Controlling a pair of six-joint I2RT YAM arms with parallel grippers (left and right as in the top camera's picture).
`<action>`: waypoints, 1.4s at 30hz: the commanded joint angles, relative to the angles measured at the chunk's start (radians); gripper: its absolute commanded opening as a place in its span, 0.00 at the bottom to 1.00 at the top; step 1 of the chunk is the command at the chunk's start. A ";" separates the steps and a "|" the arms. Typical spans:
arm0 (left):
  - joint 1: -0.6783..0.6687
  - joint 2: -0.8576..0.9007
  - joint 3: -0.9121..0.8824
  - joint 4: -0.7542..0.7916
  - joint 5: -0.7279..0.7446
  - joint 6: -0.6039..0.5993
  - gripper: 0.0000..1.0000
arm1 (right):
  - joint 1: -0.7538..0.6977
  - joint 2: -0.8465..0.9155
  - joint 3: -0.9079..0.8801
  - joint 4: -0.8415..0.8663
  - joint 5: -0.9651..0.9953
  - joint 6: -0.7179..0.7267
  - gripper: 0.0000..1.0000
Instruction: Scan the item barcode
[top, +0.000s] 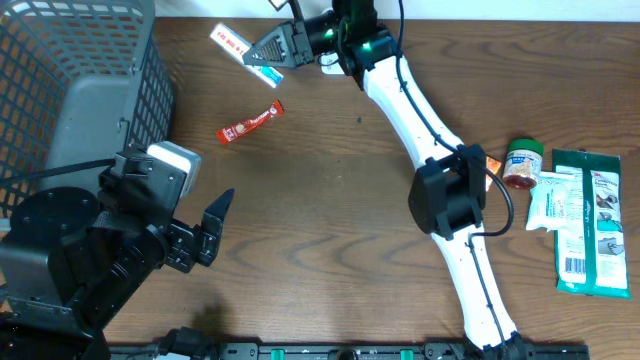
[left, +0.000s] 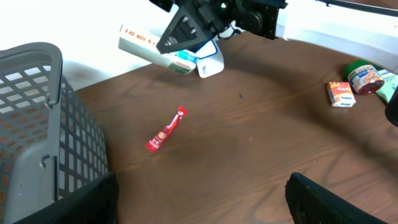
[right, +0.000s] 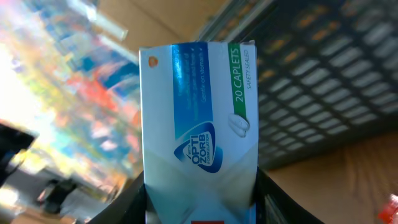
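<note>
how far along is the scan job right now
Done: the right gripper has the caplet box clamped and raised off the table. In hand: it holds the box at the table's far edge; no scan is visible. Left: the red sachet and jar lie on the table, and the left gripper is open and empty.

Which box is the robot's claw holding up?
The white, blue and green cardboard caplet box, clamped in the right gripper. The small orange box lies free on the wooden table beside the green-lidded jar.
</note>
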 joint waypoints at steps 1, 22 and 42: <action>0.002 0.001 0.006 -0.001 -0.006 -0.005 0.86 | 0.045 0.003 0.016 -0.156 0.272 -0.198 0.07; 0.002 0.001 0.006 -0.001 -0.006 -0.005 0.86 | 0.237 -0.106 0.016 -1.027 1.802 -0.547 0.01; 0.002 0.001 0.006 -0.002 -0.006 -0.005 0.86 | 0.456 0.052 0.014 -0.938 2.937 -0.971 0.01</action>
